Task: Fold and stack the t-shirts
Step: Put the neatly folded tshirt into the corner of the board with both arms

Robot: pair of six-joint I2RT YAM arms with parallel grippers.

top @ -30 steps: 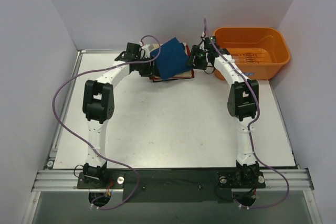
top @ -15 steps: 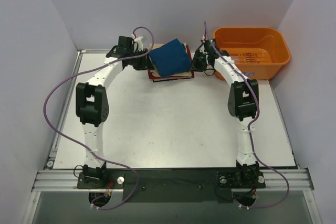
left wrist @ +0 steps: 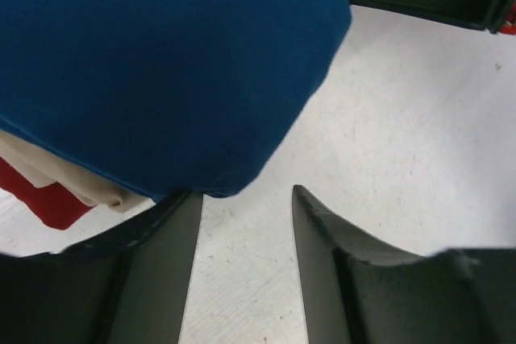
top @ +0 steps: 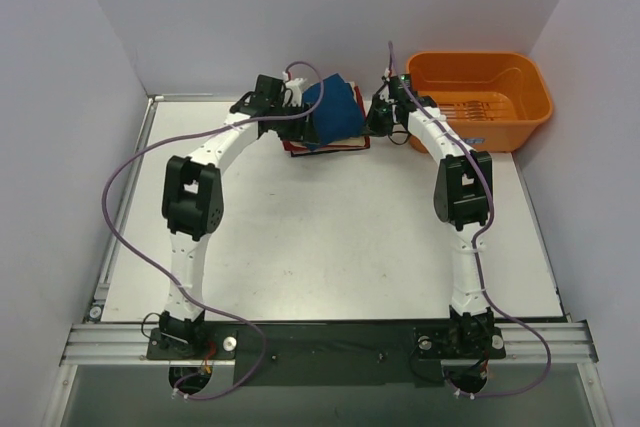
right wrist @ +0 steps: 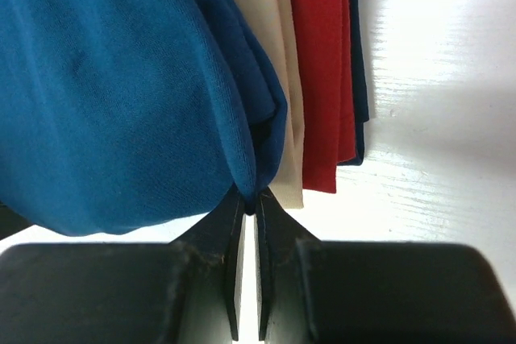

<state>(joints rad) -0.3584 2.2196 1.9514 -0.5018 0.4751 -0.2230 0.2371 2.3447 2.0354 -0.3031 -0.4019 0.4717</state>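
A folded dark blue t-shirt (top: 335, 110) lies on top of a stack at the table's far middle. Under it show a beige t-shirt (right wrist: 293, 168), a red one (right wrist: 319, 62) and a dark one (right wrist: 355, 54). My right gripper (right wrist: 251, 199) is shut, pinching the blue shirt (right wrist: 105, 94) at its right fold edge. At the stack's left side my left gripper (left wrist: 246, 192) stands open. The blue shirt's (left wrist: 161, 62) rounded corner hangs over its left fingertip, and bare table shows between the fingers. Beige (left wrist: 72, 183) and red (left wrist: 44, 203) layers peek out below.
An orange plastic tub (top: 480, 97) stands at the back right, just behind my right arm. The stack's red edge (top: 325, 148) faces the table's middle. White walls close in the left, right and far sides.
My right gripper has shut on the blue shirt's right edge. My left gripper drew back to the left, then came in again against the shirt's left corner, bunching it slightly.
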